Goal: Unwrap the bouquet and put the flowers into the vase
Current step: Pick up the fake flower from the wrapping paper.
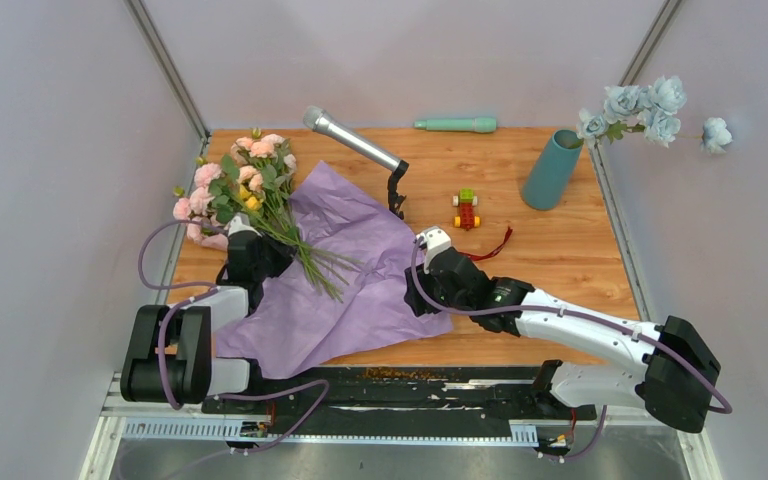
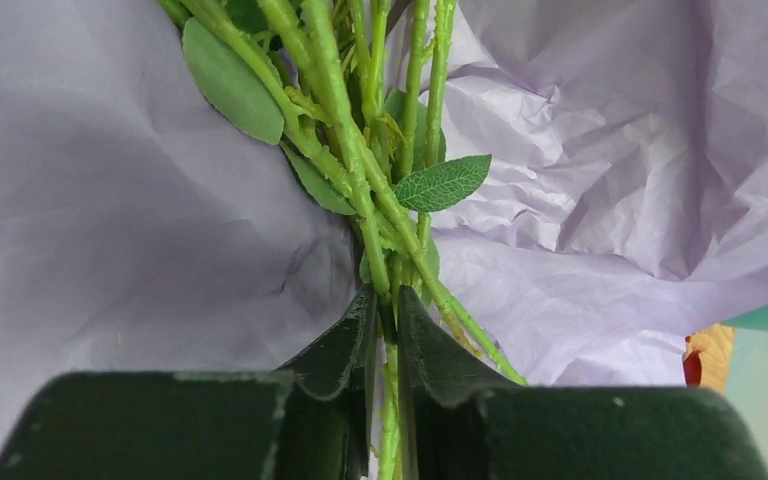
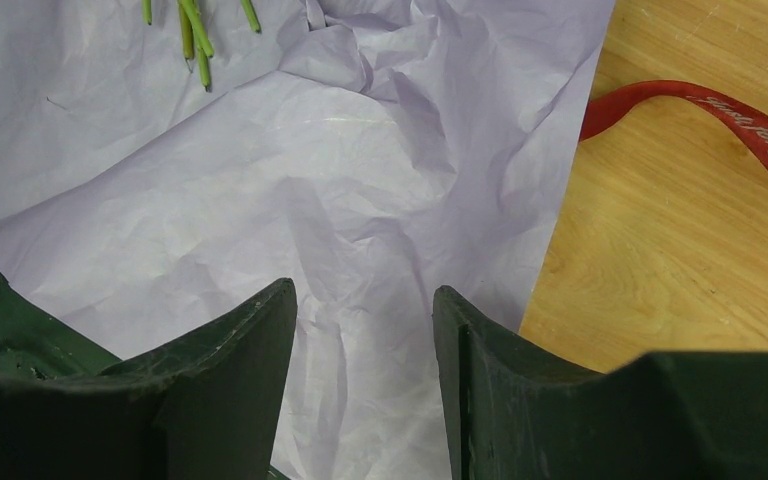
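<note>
The bouquet lies unwrapped: the flowers, pink, yellow and cream roses, rest at the table's left with their green stems across the spread lilac paper. My left gripper is shut on the stems, and one stem runs down between its fingers. My right gripper stands open over the paper's right edge, nothing between its fingers. The dark red ribbon lies loose on the wood to the right. The teal vase stands at the back right.
A microphone on a black stand leans over the paper's far edge. A mint-green rod lies at the back. A small red-and-yellow toy sits mid-table. Pale blue flowers stand in the vase.
</note>
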You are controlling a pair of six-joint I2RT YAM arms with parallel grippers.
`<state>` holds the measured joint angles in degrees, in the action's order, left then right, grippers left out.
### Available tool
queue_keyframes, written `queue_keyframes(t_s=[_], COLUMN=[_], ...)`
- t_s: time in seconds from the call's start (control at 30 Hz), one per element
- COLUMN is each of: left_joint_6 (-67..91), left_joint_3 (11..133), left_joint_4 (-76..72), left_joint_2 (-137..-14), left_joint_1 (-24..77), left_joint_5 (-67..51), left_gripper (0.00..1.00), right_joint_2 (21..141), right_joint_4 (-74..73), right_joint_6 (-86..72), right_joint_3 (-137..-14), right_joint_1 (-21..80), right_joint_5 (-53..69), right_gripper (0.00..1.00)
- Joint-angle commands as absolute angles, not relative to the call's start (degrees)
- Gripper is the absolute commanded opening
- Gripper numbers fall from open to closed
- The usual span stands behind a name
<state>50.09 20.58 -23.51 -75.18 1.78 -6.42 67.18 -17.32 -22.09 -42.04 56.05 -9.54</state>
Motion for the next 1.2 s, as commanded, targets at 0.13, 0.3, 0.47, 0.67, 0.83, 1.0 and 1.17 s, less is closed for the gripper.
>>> queue_keyframes(t_s=[0.13,0.3,0.47,0.67,0.83,1.0,1.17], left_joint_6=[52.89,55.01,55.05,52.60,48.37,40.07,30.19], left_joint_3=[17.92,15.08,12.23,9.05,10.49,17.18,29.28], left_joint_4=[-29.62,-31.20,-30.07,-25.67,-18.42,-6.65,4.66], left_joint_2=[-74.21,-68.72,-59.07,-44.79,-31.70,-24.00,-25.06], left_joint_1=[0.64,0.62,0.60,0.57,0.61,0.62,3.45], left_joint_5=[-7.81,-7.54,-6.56,-6.86,-12.41,-22.74,-33.11], left_gripper=[0.02,0.00,0.00,0.00,0.00,0.00,0.00], right_joint_2=[65.32,65.15,65.17,63.86,61.86,58.97,54.47], right_joint_4=[-16.62,-16.83,-16.91,-16.92,-16.80,-14.61,-8.19], right_joint_6=[-23.12,-23.19,-23.42,-23.73,-23.52,-22.05,-20.51], right_joint_3=[-41.84,-41.70,-41.61,-41.48,-41.91,-43.07,-44.14], right_joint_1=[55.64,55.70,55.67,55.66,55.64,55.58,54.76], right_joint_5=[-10.69,-10.78,-10.77,-11.28,-11.25,-6.88,3.71], right_gripper=[0.53,0.53,0.53,0.53,0.53,0.54,0.57])
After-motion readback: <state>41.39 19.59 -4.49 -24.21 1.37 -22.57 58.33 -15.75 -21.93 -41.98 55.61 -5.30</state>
